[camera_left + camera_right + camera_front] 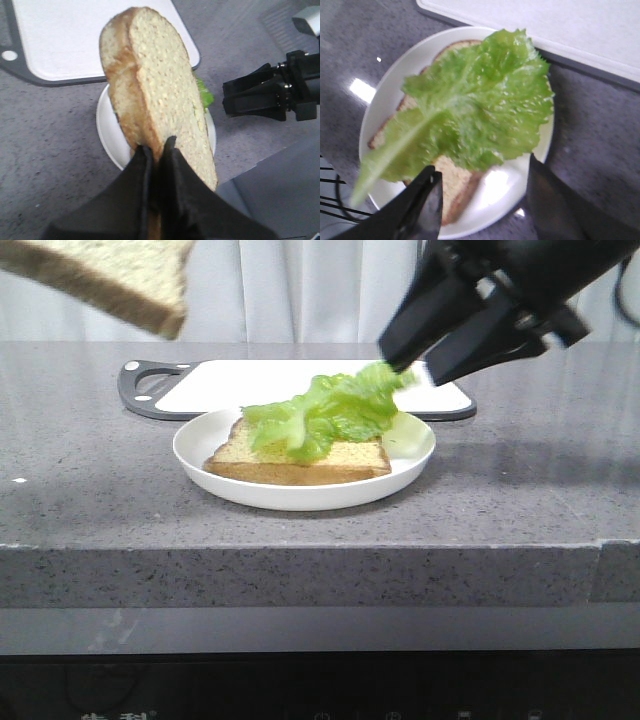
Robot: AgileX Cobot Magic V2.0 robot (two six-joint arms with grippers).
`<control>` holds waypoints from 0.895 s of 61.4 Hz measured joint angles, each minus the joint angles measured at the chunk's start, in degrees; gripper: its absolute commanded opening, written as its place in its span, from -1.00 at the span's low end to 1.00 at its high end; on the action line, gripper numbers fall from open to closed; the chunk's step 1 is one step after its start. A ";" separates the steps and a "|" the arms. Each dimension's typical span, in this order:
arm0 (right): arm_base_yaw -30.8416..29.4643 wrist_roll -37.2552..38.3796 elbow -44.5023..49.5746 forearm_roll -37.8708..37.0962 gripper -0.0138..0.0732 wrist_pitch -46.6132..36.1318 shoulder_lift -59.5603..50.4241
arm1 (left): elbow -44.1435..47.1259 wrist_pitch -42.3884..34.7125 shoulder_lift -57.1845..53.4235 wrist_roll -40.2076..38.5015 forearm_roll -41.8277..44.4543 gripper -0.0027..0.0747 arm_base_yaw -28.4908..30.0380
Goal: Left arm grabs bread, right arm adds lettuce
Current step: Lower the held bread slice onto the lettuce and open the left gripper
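My left gripper (156, 147) is shut on the thick bread (160, 90) and holds it high above the plate; in the front view only the bread (120, 280) shows, at the top left. The green lettuce (320, 415) lies over a thinner toasted slice (300, 470) on a white plate (200, 455). My right gripper (420, 365) hangs just above the lettuce's right end, its jaws partly open. In the right wrist view the lettuce (480, 105) spreads over the slice (455, 185), ahead of the open gripper (484, 170), touching neither finger.
A white cutting board (250, 380) with a dark rim lies just behind the plate. The grey stone counter ends in a front edge (300, 550) well in front of the plate. White curtains hang behind.
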 measured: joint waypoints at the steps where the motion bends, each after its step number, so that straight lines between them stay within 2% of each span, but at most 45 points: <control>1: 0.00 1.28 -0.18 -1.71 0.25 0.31 -0.52 | 0.00 0.00 0.29 0.67 -0.96 -0.98 0.00; 7: 0.00 8.11 -0.44 -11.34 0.25 1.94 -4.78 | 0.00 0.29 2.85 5.42 -7.89 -0.98 0.00; 16: 0.00 11.71 -0.57 -17.54 0.25 4.73 -11.84 | 0.00 1.28 7.88 13.41 -18.58 -0.98 0.00; 28: 0.00 12.31 -0.77 -18.67 0.25 6.54 -17.69 | 0.00 4.49 18.03 22.91 -30.49 -0.98 0.00; 36: 0.00 12.34 -0.77 -18.90 0.25 6.82 -17.93 | 0.00 5.06 24.37 25.16 -35.35 -0.98 0.00; 55: 0.00 12.43 1.04 -19.03 0.25 6.71 -17.93 | 0.00 6.15 36.20 27.77 -38.62 -0.98 0.00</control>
